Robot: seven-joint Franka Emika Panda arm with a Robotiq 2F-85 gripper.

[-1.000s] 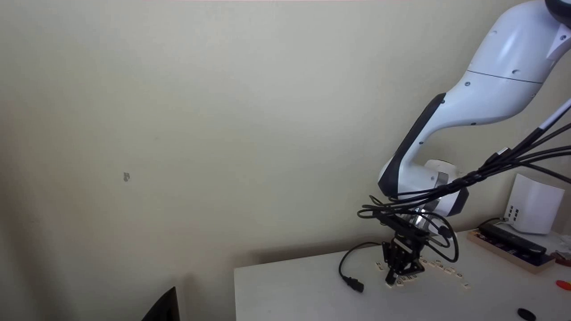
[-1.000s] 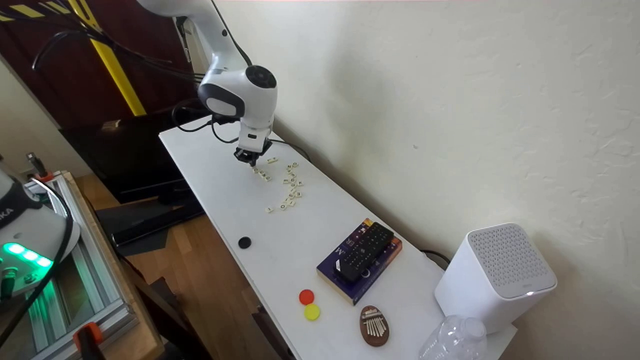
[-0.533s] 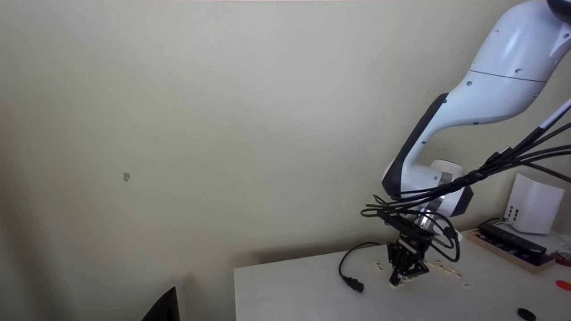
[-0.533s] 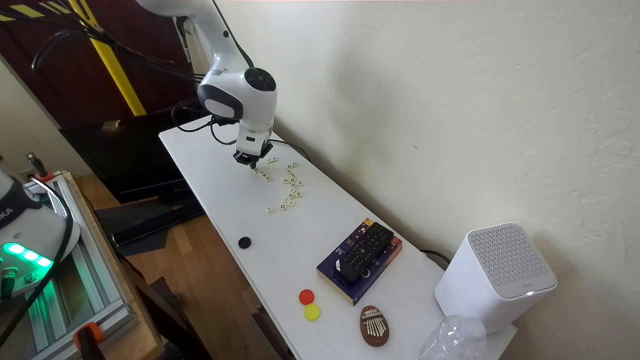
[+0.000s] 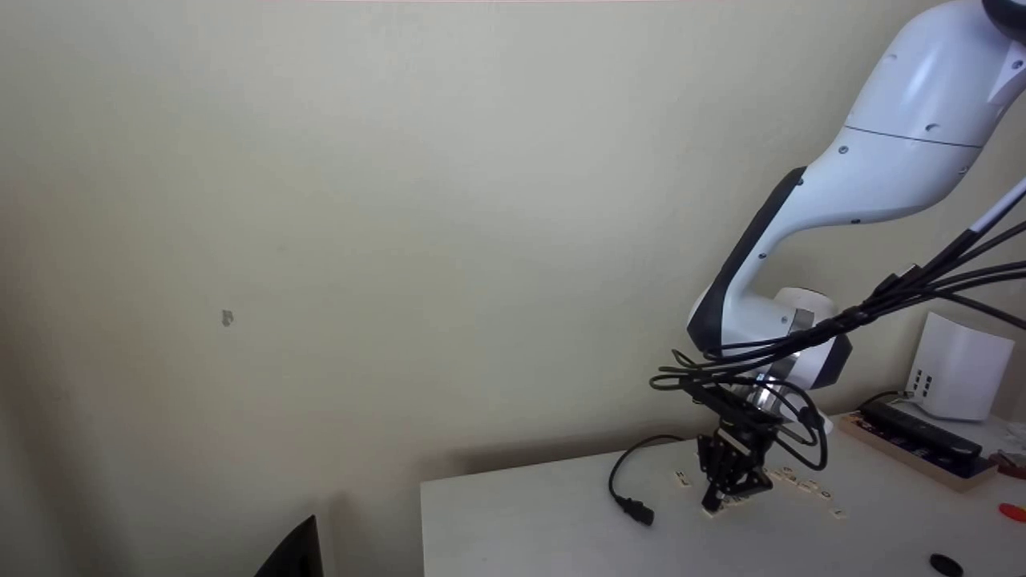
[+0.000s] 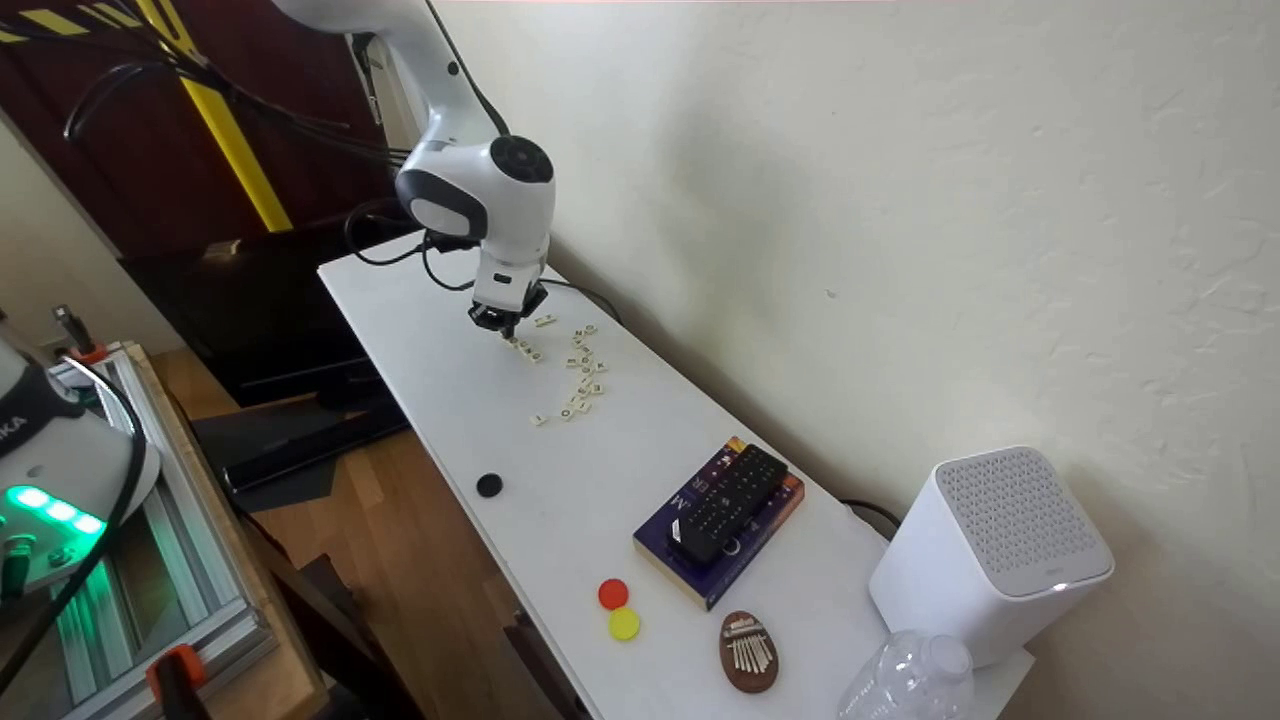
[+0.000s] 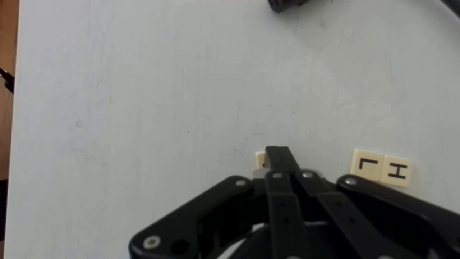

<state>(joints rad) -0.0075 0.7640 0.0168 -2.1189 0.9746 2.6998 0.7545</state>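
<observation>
Gripper (image 7: 282, 154), jaws closed fully together, grasping nothing | letter tile (image 7: 260, 158), partly hidden by gripper tips — on tabletop (image 6: 440, 370), between its long edges | L tile (image 7: 367, 165) and H tile (image 7: 396, 171), side by side — nearer the wall-side edge.

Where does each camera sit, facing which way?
An exterior view: beside the table, facing the wall; arm and gripper show.
An exterior view: high, near the white box, looking along the table; arm and likely base show.
Wrist view: on the arm, facing down at letter tiles; shut gripper fingers show.
Shared by both exterior views: arm, white box, remote.
</observation>
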